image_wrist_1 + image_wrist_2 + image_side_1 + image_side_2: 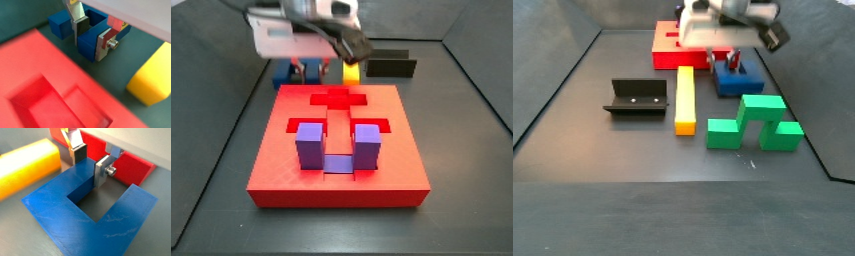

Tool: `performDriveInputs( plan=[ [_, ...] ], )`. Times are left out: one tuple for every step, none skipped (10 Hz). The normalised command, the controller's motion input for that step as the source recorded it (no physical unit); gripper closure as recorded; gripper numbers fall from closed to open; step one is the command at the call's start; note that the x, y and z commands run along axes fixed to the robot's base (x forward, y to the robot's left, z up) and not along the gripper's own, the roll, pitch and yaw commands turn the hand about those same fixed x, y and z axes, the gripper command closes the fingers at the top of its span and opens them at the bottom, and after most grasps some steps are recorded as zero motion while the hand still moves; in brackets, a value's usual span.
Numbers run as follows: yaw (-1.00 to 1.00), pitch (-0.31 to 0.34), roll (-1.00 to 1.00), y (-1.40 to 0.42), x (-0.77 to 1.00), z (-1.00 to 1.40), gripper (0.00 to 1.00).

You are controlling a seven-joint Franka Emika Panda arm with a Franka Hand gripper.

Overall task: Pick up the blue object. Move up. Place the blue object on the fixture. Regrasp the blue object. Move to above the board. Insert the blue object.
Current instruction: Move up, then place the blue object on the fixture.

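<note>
The dark blue U-shaped block (89, 47) lies on the dark floor between the red board (40, 85) and the green block. It also shows in a wrist view (80, 218) and in both side views (294, 72) (738, 82). My gripper (90, 46) is down on it and straddles one prong. One finger is in the U's gap and the other is on the prong's outer side, and both pads press against it. The gripper shows in the side views too (305, 62) (724, 62). The black fixture (636, 97) stands apart, beyond the yellow bar.
A lighter purple U-shaped block (337, 145) sits in a recess of the red board (291, 170). The yellow bar (684, 98) lies between the fixture and the blue block. A green block (756, 125) stands close by the blue block. Dark walls enclose the floor.
</note>
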Motion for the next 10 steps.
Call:
performDriveInputs(
  plan=[
    [0.04,0.071,-0.01,-0.05,0.00,0.57,1.00],
    [0.03,0.060,-0.02,-0.03,0.03,0.29,1.00],
    [0.00,0.000,0.00,0.00,0.02,0.00,1.00],
    [0.00,0.026,-0.09,0.06,0.36,0.04,1.00],
    [0.02,0.000,-0.15,0.15,0.68,0.05,1.00],
    [0.00,0.000,-0.18,0.18,0.86,0.17,1.00],
    [0.00,0.000,-0.13,0.17,1.00,0.16,1.00],
    [-0.04,0.000,-0.14,0.10,1.00,0.15,1.00],
    [-0.25,0.000,-0.33,0.19,1.00,0.21,1.00],
    [-0.32,0.000,-0.44,0.24,0.96,0.26,1.00]
  ],
)
